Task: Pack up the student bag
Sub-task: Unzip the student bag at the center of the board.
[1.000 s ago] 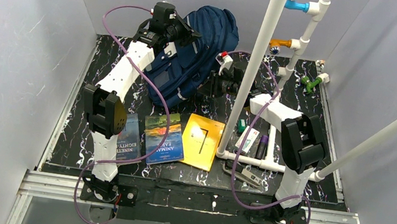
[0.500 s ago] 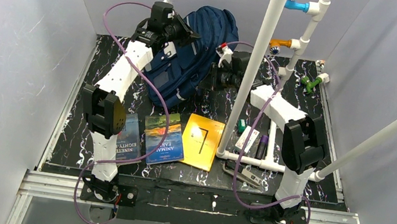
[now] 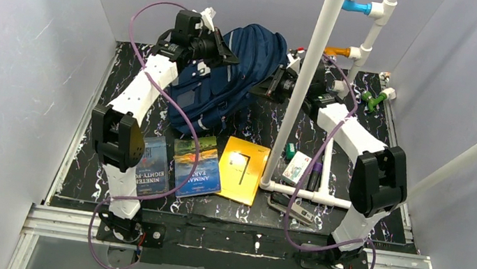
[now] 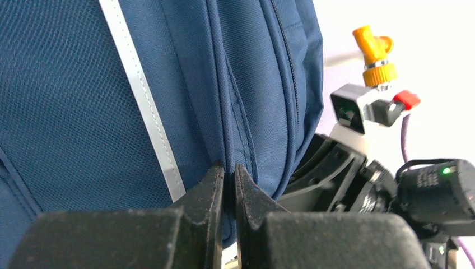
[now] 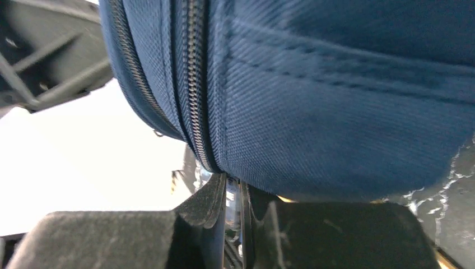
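Note:
The student bag (image 3: 234, 70), navy blue with grey stripes, stands at the back of the table, held up between both arms. My left gripper (image 3: 224, 53) is at its upper left. In the left wrist view that gripper (image 4: 229, 171) is shut on a fold of the bag's blue fabric (image 4: 67, 112) beside a seam. My right gripper (image 3: 273, 87) is pressed against the bag's right side. Seen from the right wrist, its jaws (image 5: 233, 182) stand almost together at the end of the bag's zip (image 5: 196, 112), pinching a thin shiny piece there.
Three books lie in front of the bag: a dark one (image 3: 154, 172), a landscape cover (image 3: 197, 164) and a yellow one (image 3: 243, 169). A white pipe frame (image 3: 305, 80) with coloured valves rises at the right. A small box (image 3: 297, 166), a purple marker (image 3: 315, 177) and a tool (image 3: 292, 209) lie by its foot.
My right gripper moved from the table beside the bag up and back to its right side, and its jaws closed. The left gripper moved slightly toward the front, and the bag's top came with it.

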